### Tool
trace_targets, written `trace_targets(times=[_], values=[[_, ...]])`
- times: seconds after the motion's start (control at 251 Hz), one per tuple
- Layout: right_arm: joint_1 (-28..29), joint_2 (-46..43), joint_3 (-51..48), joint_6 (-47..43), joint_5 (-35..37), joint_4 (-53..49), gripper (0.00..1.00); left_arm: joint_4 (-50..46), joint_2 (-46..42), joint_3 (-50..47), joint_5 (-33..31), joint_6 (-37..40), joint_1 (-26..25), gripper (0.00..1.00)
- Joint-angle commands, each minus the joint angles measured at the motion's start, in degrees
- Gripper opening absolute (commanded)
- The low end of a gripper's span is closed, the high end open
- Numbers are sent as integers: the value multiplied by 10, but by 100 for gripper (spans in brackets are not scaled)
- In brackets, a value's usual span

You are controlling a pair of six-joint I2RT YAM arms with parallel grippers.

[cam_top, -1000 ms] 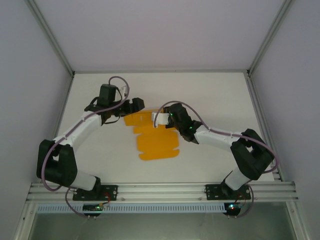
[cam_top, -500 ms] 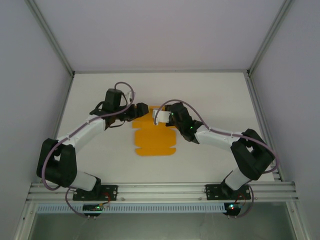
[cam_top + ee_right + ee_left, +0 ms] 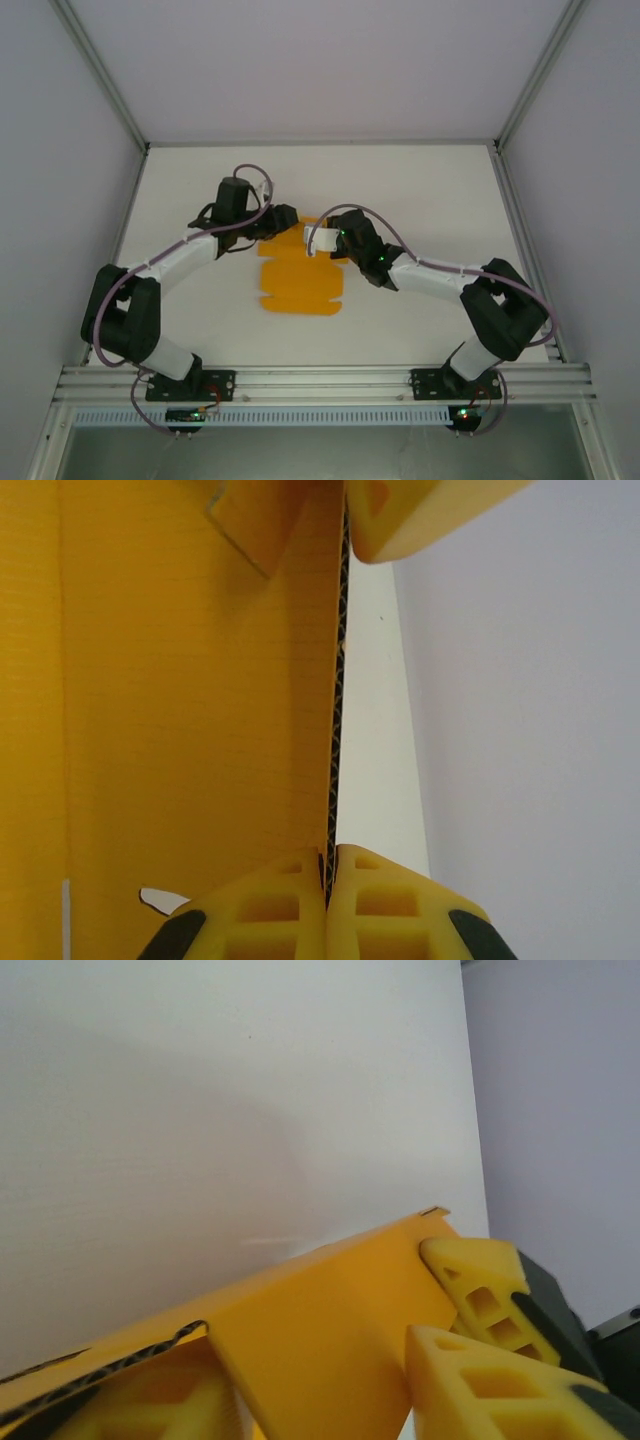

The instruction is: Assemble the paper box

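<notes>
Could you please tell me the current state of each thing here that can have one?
paper box: unassembled die-cut sheet, mostly flat, far end raised
left end effector: open, straddling a raised flap
right end effector: shut on the paper box's raised edge

Found box (image 3: 300, 288) flat on table (image 3: 420, 190), centre of frame. Saw left gripper (image 3: 287, 220) at its upper-left edge, right gripper (image 3: 317, 238) just beside, at its upper-right, pinching a raised edge.
</notes>
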Motion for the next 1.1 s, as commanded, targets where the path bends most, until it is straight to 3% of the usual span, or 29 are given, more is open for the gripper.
trace_targets(times=[0.0,0.259,0.363,0.483,0.603,0.73,0.902,1.094], values=[[15,-10,-6,-11,-54,-9,0,57,5,6,2,-7,-10,33],[14,-7,2,-11,-37,-10,0,31,-14,-5,-27,0,-10,35],[2,-12,9,-4,-22,-12,0,-18,-48,-10,-62,28,-9,55],[-16,-22,11,18,-18,-15,0,-102,-117,-27,-137,71,-4,100],[-33,-38,18,49,-22,-35,0,-187,-202,-74,-223,92,18,99],[-55,-60,19,85,-64,-60,0,-215,-277,-159,-265,98,72,100],[-67,-71,18,109,-107,-74,0,-176,-308,-233,-270,111,108,100],[-67,-72,23,116,-123,-84,0,-69,-260,-254,-255,112,108,100]])
